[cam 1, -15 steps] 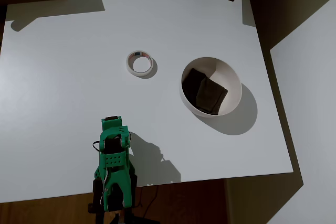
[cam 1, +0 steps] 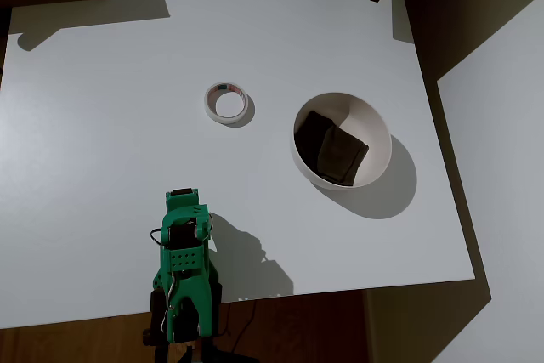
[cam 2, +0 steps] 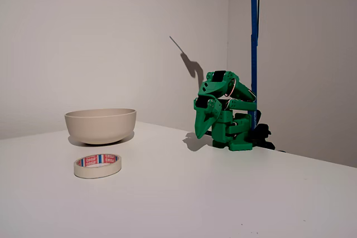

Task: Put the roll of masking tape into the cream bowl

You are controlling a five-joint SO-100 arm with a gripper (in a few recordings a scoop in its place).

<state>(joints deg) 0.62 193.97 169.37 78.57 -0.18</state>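
tape point(cam 1: 227, 103): flat on table point(cam 1: 102, 150), hole up, red-blue label on its rim; in overhead view left of bowl, near but apart; in fixed view point(cam 2: 97, 166) nearer cam than bowl, untouched
bowl point(cam 1: 374, 129): upright on table, right of tape in overhead view, toward table's right edge; in fixed view point(cam 2: 100, 125) at left, behind tape
cloth point(cam 1: 331, 147): dark brown, folded, lying inside bowl; takes up part of floor, room left beside it
gripper point(cam 2: 202, 129): green, tucked at arm base, tip pointing down at table; fingers look pressed together in fixed view, nothing between them; in overhead view point(cam 1: 181, 201) at near edge of table, well apart from tape and bowl
arm point(cam 2: 226, 115): folded up in rest pose, no reach toward tape
progress: nothing done yet by the look of it; tape outside bowl, not gripped
left to do: reach to tape, spread fingers, take ring by one wall (one finger thru hole prob. easiest), lift, carry right in overhead view, drop over bowl
risk: tape low & flat, so finger must get down to table level; cloth may leave tape tilted in bowl
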